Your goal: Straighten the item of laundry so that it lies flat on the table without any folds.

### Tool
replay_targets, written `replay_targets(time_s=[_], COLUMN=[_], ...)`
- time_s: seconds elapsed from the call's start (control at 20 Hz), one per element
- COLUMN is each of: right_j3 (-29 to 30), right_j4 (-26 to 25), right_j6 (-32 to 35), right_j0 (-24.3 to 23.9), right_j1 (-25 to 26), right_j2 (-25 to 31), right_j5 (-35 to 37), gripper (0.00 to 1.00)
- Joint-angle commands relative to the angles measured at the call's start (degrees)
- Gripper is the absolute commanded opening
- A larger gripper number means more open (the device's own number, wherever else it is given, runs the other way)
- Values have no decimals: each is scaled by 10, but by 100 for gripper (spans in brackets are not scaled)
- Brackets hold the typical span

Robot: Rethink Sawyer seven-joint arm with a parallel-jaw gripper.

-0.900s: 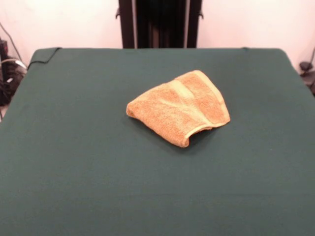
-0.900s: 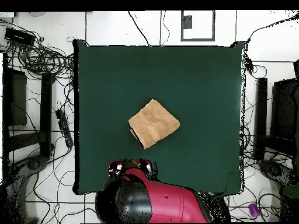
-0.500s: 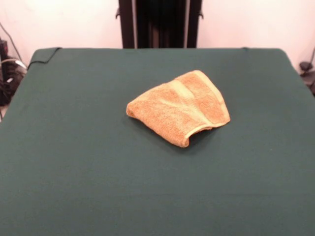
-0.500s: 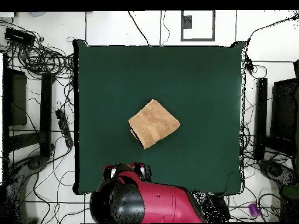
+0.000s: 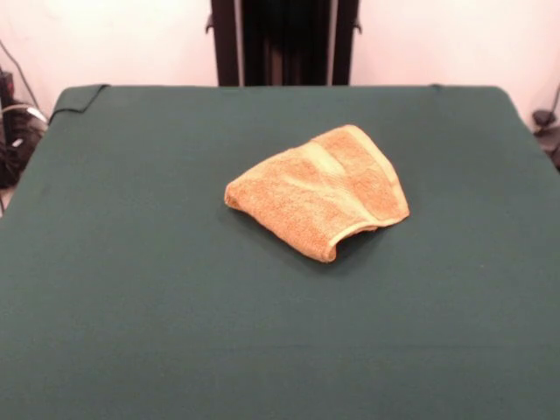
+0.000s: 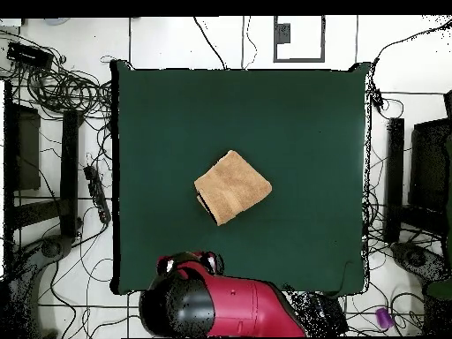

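The orange-tan towel (image 5: 322,190) lies crumpled and folded over itself near the middle of the dark green table (image 5: 131,289). A lighter woven band crosses its top, and a hemmed edge curls up at its front right. In the overhead view the towel (image 6: 232,186) is a folded diamond shape. The red and black arm shows only in the overhead view, over the table's bottom edge. Its gripper end (image 6: 188,262) is below the towel and apart from it. The front view shows no gripper.
The black pedestal (image 5: 282,42) stands behind the table's far edge. Cables and dark equipment (image 6: 53,88) lie on the floor around the table. A fold of the green cloth sits at the far left corner (image 5: 79,96).
In the overhead view the arm's end has drawn back a little toward the table's bottom edge and shifted left. The towel has not moved.
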Motion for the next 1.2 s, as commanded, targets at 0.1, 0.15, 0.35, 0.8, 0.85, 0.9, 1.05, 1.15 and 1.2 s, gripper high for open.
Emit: replay_targets(time_s=[0.1,0.15,0.35,0.8,0.85,0.9,1.05,1.15,1.2], right_j3=[59,59,55,40,37,35,31,28,25], right_j4=[-49,-56,-78,-118,-122,-124,-124,-122,-123], right_j6=[17,21,43,77,83,87,95,100,103], right_j0=[4,5,13,25,30,33,38,39,39], right_j1=[103,111,138,220,228,234,252,275,290], right_j2=[52,49,35,11,4,0,-6,-10,-11], right_j5=[-67,-77,-105,-182,-189,-193,-204,-214,-224], gripper=[100,100,100,100,100,100,100,100,100])
